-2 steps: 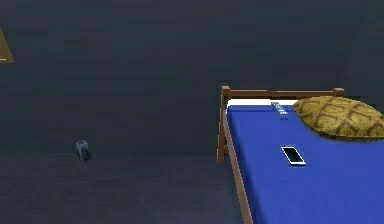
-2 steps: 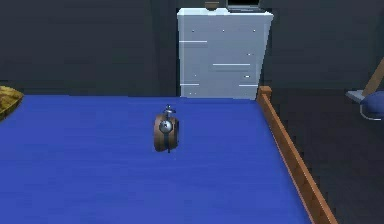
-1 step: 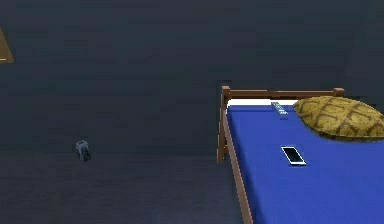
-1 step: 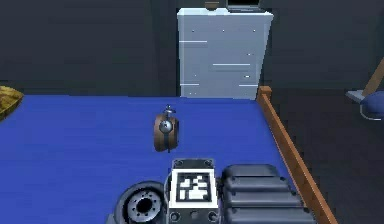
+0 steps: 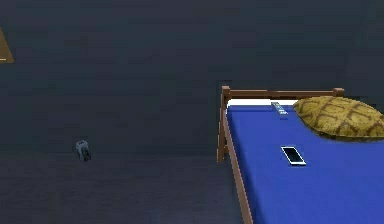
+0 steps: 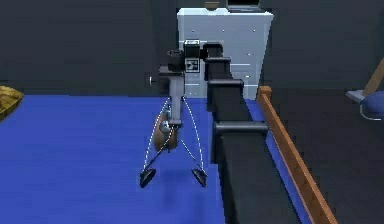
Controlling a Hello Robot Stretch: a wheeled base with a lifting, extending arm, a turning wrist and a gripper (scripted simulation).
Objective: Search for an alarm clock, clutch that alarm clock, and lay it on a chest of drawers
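Arm side view: blob (image 6: 162, 136) (at gripper (image 6: 173, 180))

**Forward view.** A bed (image 5: 330, 190) is occupying the lower right, its frame end (image 5: 224, 125) lying toward the wall (image 5: 150, 60) behind. A cushion (image 5: 342, 116) is resting on the bed's far right part. A flat slab (image 5: 292, 155), perhaps a phone, is lying before it on the mattress. A small thing (image 5: 82, 150), too small to name, is sitting on the floor (image 5: 120, 190) well left of the bed.

**Arm side view.** The arm (image 6: 235, 140) is spanning the bed, with the pincer (image 6: 173, 180) hanging left of it. A cabinet (image 6: 225, 28) is standing behind the bed, and the bed rail (image 6: 290, 150) is running right of the arm.
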